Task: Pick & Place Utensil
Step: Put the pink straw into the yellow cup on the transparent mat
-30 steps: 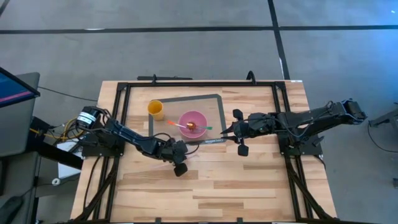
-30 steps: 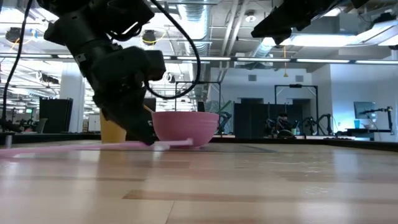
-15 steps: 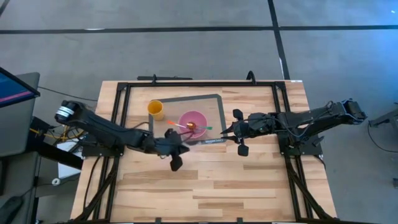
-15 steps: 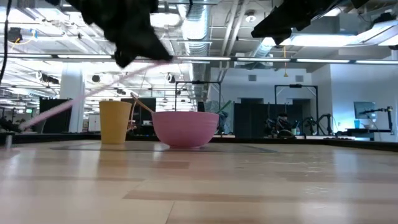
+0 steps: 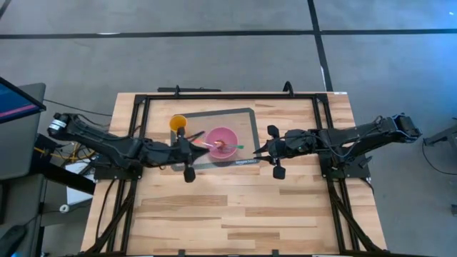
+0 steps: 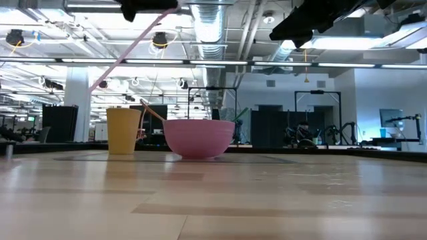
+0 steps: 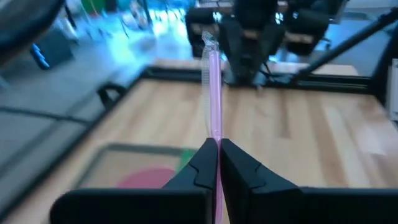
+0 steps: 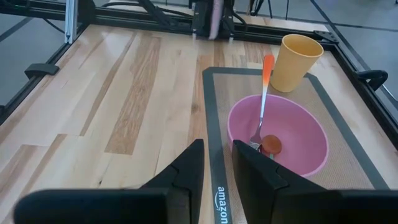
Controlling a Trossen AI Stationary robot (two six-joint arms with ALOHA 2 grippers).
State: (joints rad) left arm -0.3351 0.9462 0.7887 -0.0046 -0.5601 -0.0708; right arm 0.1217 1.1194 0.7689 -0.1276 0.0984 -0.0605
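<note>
My left gripper (image 5: 191, 148) (image 7: 216, 144) is shut on a long pink straw (image 7: 213, 87) and hovers high over the grey mat's left part, between the yellow cup (image 5: 178, 125) and the pink bowl (image 5: 222, 143). In the low view the straw (image 6: 127, 53) slants down from the gripper (image 6: 150, 5), well above the table. The bowl stands on the mat and holds an orange-handled fork (image 8: 266, 93) and a small orange ball (image 8: 270, 144). My right gripper (image 5: 260, 151) (image 8: 216, 163) waits open, raised, just right of the bowl. My left gripper pinches the pink straw between its two fingertips (image 7: 202, 158), partway along its length (image 7: 216, 134). The fingers lie across it. A long stretch runs on past the tips to a crumpled wrapper end (image 7: 208, 38). The straw is lifted clear and tilted, its lower end (image 6: 101, 85) in the air.
The grey mat (image 5: 250, 121) lies at the table's far middle, with the cup (image 6: 123, 131) and bowl (image 6: 198, 138) on it. Black frame rails (image 5: 139, 135) run along the table's left, right and far sides. Bare wood (image 5: 243, 214) fills the near half.
My left gripper, shut on the straw, has risen from the table and moved toward the far edge and left, ending beside the cup and bowl. The straw lay flat on the wood a second ago; now it is lifted clear and hangs slanted.
</note>
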